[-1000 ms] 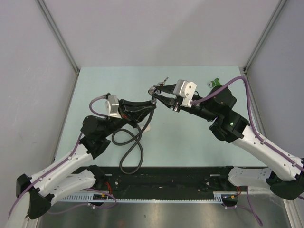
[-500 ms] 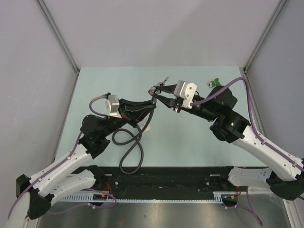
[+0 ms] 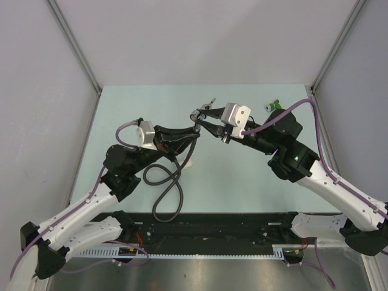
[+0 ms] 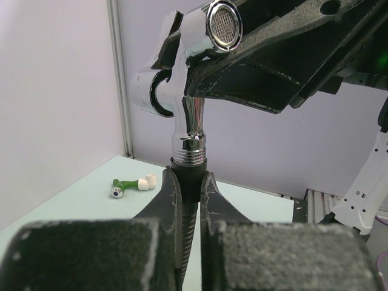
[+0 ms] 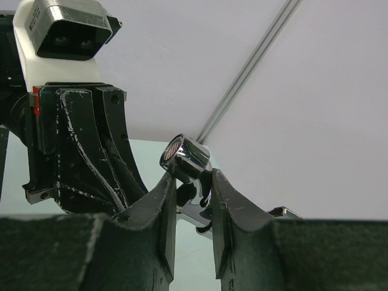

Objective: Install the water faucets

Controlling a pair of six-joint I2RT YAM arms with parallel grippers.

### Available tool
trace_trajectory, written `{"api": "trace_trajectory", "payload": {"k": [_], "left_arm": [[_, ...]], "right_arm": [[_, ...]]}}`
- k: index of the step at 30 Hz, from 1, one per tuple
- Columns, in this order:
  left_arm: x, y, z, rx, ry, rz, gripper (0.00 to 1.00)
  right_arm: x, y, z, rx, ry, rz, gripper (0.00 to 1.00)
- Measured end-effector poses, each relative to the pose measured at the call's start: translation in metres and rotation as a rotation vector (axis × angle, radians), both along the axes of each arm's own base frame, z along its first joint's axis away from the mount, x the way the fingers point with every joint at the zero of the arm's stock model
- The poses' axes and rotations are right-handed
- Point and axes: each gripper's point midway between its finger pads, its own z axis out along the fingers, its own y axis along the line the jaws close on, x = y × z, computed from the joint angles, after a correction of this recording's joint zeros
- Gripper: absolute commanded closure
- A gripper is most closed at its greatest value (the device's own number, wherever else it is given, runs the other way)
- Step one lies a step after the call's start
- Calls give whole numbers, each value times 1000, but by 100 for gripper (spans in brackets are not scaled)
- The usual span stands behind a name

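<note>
Above the pale green table (image 3: pixel 242 182), the right gripper (image 5: pixel 193 185) holds its jaws clenched on the small shiny chrome faucet (image 4: pixel 189 115), and the left gripper (image 3: pixel 191 136) has its jaws clamped on the long black flexible hose (image 4: pixel 189 165) just beneath the faucet's threaded collar, where any tilt risks cross-threading.

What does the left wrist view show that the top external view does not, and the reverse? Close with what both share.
Only the left wrist view: the mesh outlet of the faucet, and its threaded collar meeting the end of the black hose, which the left gripper pinches.
Only the top external view: the hose's loop hanging above the table, and both whole arms.
Both: the faucet clamped in the right gripper, and the green-and-white fitting lying on the table.
</note>
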Motion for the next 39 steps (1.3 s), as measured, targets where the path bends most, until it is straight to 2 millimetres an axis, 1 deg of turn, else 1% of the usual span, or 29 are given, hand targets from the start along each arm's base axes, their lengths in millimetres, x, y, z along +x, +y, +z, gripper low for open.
{"api": "trace_trajectory", "payload": {"k": [7, 23, 39], "left_arm": [[1, -1, 0, -1, 0, 1, 100], [10, 2, 0, -4, -3, 50, 100], [23, 9, -1, 9, -22, 137, 100]], "right_arm": [[2, -1, -1, 0, 6, -15, 100], [12, 7, -3, 16, 25, -75, 100], [22, 12, -5, 19, 11, -197, 100]]}}
